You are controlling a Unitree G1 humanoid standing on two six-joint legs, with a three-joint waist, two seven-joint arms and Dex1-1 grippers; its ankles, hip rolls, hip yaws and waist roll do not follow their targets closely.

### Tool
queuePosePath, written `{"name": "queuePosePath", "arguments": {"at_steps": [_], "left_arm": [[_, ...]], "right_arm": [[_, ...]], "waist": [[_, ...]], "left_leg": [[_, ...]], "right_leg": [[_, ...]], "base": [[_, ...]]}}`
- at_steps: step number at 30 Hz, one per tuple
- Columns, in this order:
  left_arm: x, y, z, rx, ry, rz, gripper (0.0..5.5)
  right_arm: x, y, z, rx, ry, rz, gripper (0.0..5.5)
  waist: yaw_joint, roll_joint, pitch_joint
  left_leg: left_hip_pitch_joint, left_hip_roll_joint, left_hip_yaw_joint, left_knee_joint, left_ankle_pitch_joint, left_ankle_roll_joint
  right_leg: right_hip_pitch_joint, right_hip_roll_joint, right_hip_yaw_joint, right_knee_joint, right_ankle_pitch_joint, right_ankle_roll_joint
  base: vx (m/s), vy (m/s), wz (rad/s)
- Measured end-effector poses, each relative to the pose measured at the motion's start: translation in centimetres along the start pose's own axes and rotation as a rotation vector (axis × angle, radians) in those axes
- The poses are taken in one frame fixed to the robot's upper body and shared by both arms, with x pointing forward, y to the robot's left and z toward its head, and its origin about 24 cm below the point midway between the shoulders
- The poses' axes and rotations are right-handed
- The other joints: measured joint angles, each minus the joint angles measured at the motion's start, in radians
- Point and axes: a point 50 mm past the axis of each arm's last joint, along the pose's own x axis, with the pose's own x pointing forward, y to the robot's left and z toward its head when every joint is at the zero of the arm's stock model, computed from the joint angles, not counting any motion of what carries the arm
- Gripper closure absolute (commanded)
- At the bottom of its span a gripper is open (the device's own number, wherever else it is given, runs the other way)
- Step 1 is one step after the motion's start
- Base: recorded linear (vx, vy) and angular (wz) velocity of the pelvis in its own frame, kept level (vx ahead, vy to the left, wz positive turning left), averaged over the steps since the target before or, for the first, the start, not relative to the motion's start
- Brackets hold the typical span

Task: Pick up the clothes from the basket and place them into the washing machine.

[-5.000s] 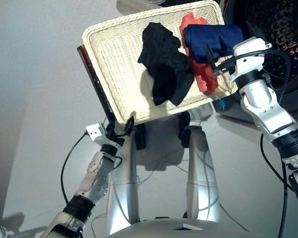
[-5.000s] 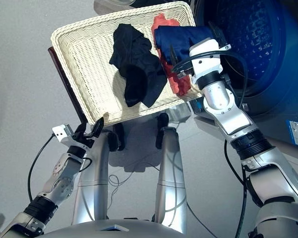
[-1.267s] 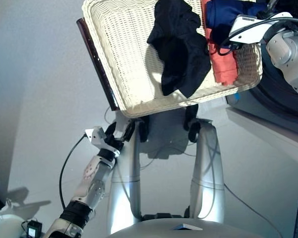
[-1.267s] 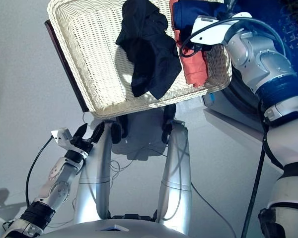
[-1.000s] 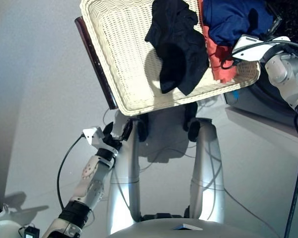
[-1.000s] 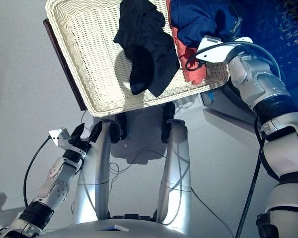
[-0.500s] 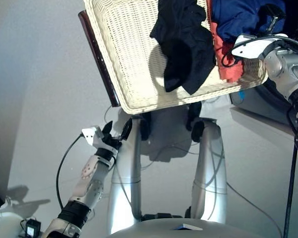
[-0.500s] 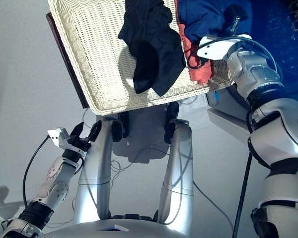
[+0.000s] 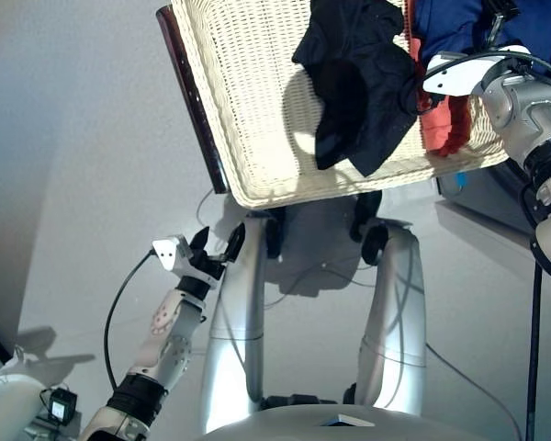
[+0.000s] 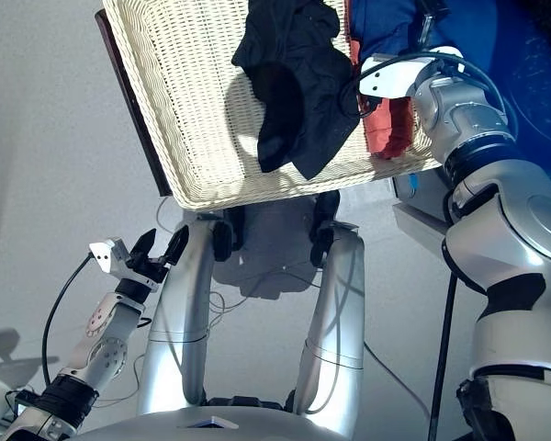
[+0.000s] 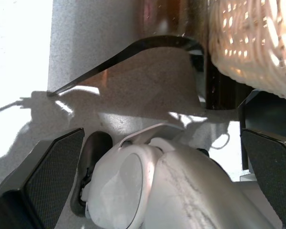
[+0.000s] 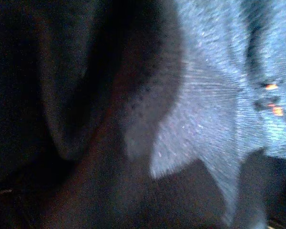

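The cream wicker basket [image 9: 248, 101] fills the top of the eye views. A black garment [image 9: 358, 83] lies in its middle and a coral red one [image 9: 441, 124] along its right side. The navy blue garment [image 10: 386, 23] bunches at the far right, partly cut off by the picture's edge. My right gripper [image 10: 429, 23] reaches into it and is shut on it; blue cloth [image 12: 219, 95] fills the right wrist view. The washing machine [image 10: 533, 101] stands just right of the basket. Low beside the basket's near left corner, my left gripper [image 9: 211, 246] hangs open and empty, fingers [image 11: 52, 162] wide apart.
A dark reddish-brown board [image 9: 191, 101] runs along the basket's left side, seen close in the left wrist view [image 11: 162, 14]. Thin cables [image 9: 303, 276] trail over the grey floor [image 9: 64, 184] under the basket.
The view of the basket and floor has shifted, so the camera moved. Five seconds ago the right gripper stood at the navy garment; now the cloth bunches around it. The left arm has stayed put.
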Motion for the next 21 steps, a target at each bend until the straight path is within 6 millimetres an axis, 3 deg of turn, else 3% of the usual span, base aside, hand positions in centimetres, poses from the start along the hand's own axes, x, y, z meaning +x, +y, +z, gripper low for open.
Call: {"name": "queuePosePath", "arguments": {"at_steps": [21], "left_arm": [[0.01,-0.05,0.16,0.007,0.015,-0.010,0.00]], "right_arm": [[0.23,-0.72,-0.53,0.013,0.060,-0.033,5.50]], "waist": [[-0.009,-0.002,0.013]], "left_leg": [[-0.016,-0.008,-0.002,0.006,0.004,0.006]], "right_leg": [[-0.012,-0.008,-0.001,0.006,0.001,0.003]], "base": [[0.000,0.000,0.000]]}}
